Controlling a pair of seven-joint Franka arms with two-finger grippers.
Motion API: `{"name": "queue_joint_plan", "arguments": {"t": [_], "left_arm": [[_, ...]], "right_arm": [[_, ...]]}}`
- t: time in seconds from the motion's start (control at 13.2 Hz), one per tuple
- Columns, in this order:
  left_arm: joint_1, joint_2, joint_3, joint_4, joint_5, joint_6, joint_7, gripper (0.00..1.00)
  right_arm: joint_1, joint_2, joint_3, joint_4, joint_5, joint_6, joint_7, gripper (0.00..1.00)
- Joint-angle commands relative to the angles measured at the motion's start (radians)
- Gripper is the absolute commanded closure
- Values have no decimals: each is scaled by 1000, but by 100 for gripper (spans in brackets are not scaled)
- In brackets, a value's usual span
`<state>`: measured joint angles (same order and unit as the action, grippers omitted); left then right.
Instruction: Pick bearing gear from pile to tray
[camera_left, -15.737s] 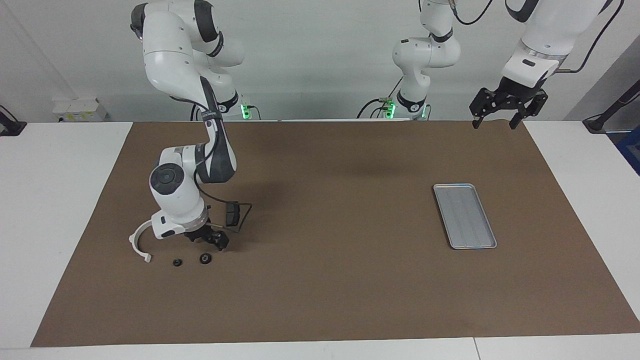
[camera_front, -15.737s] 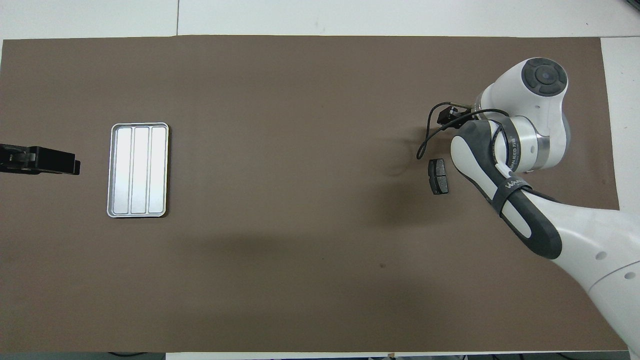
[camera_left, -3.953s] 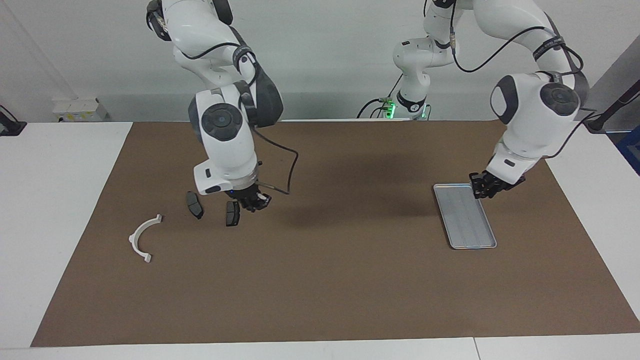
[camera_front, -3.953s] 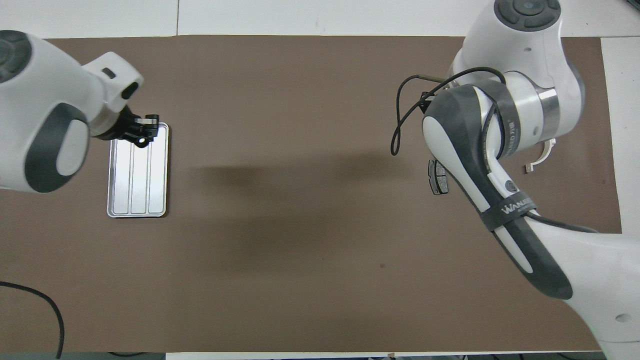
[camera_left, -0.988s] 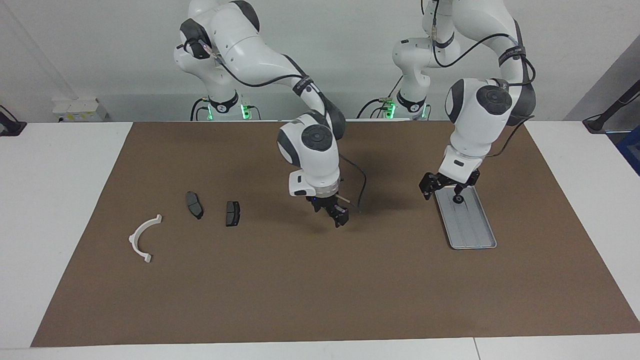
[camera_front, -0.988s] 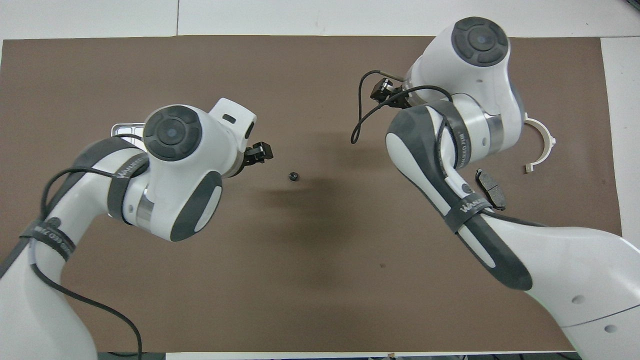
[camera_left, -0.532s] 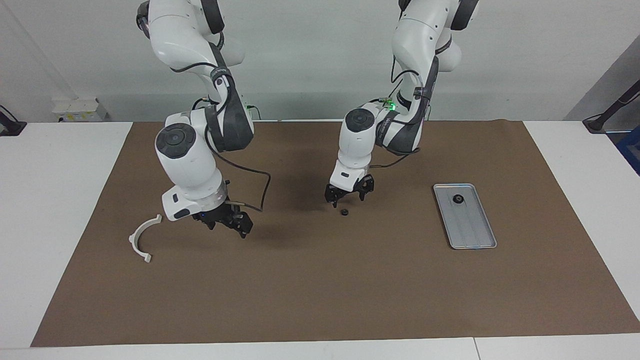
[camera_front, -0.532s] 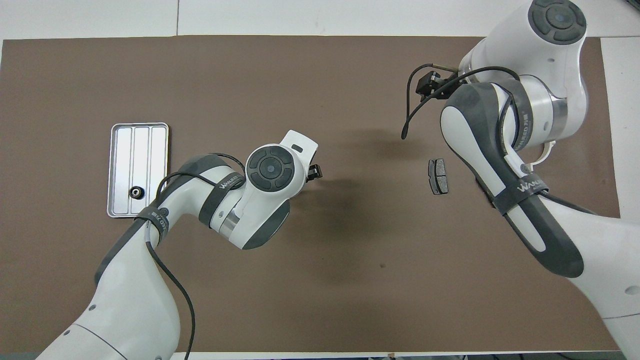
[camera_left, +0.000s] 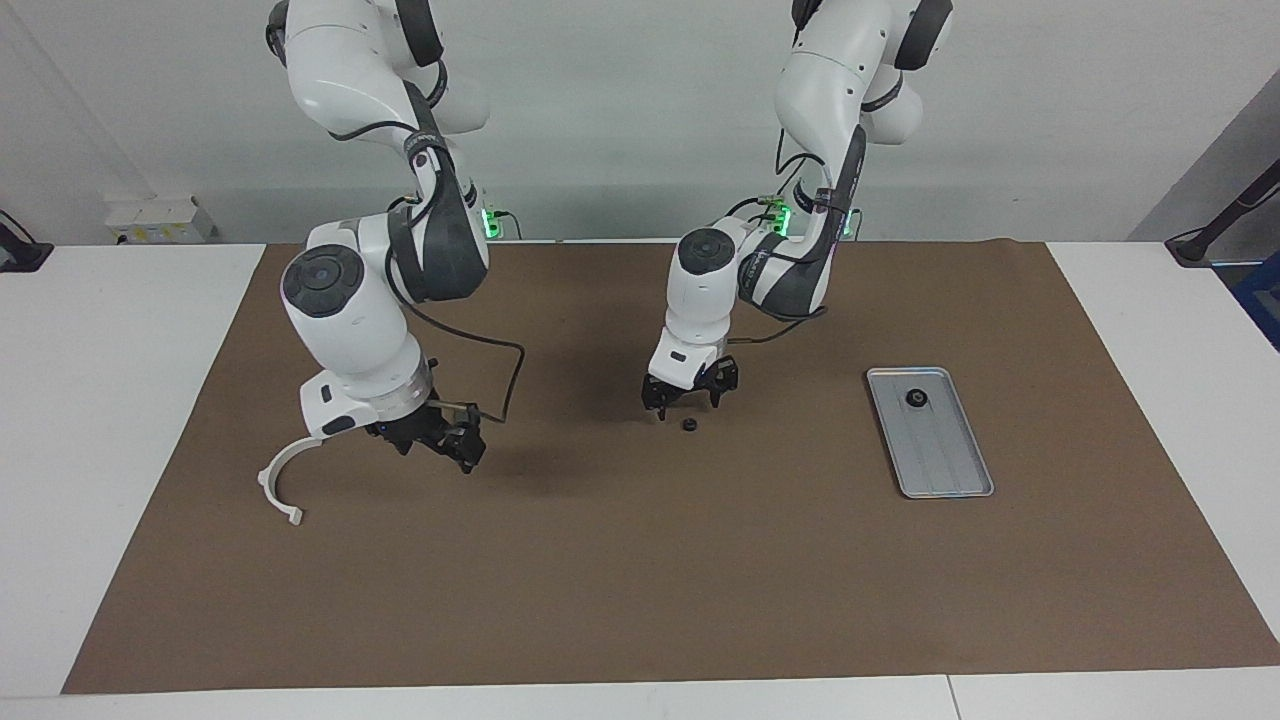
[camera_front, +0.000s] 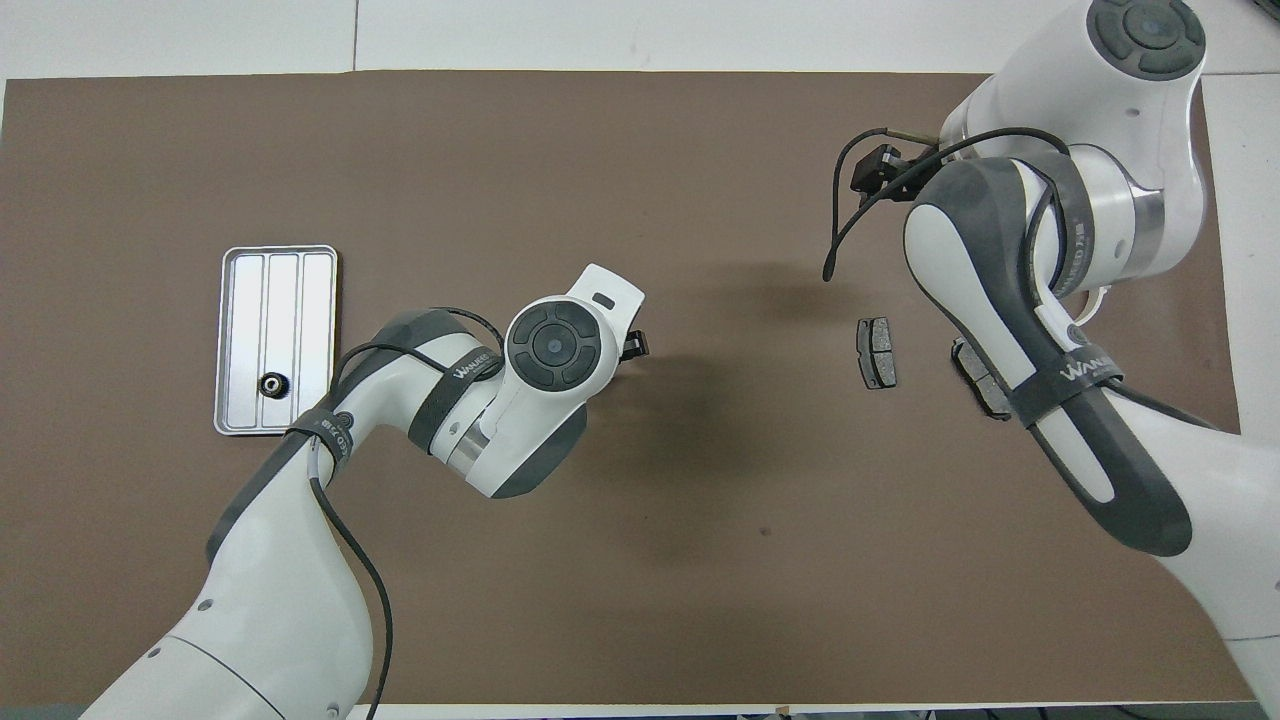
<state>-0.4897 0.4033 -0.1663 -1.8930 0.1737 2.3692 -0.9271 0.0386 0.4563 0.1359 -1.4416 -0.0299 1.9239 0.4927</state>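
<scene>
While one gear (camera_left: 915, 398) sits in the tray (camera_left: 950, 470), left tool (camera_left: 689, 397) hangs spread wide over another (camera_left: 688, 425); right tool (camera_left: 440, 443), empty, stands wide too.

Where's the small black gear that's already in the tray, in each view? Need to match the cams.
Facing view: the gear lies in the tray, at the end nearer the robots, high in the tray as shown.
Overhead view: the same gear lies low in the tray, near its bottom edge.
Shared landmark: the tray, toward the left arm's end of the brown mat.
</scene>
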Motion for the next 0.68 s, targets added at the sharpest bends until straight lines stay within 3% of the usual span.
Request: {"name": "queue_joint_plan", "arguments": {"t": [0.0,0.38,0.46,0.61], "left_arm": [[-1,11,8,-11,38,39,-16,5],[-1,9,8,-34,36,51,-19,12],[-3,9,8,-34,36,50,-22,21],[-3,9,8,-31,36,50,-24,58]], "right_arm": [[-54,-106,16,-110,-1,9,-125,0],[-111,-397,16,-316,4,-20,-404,0],[-112,-450,16,-324,5,-84,-413,0],[-111,-522,16,-321,10,-190,-415,0]]}}
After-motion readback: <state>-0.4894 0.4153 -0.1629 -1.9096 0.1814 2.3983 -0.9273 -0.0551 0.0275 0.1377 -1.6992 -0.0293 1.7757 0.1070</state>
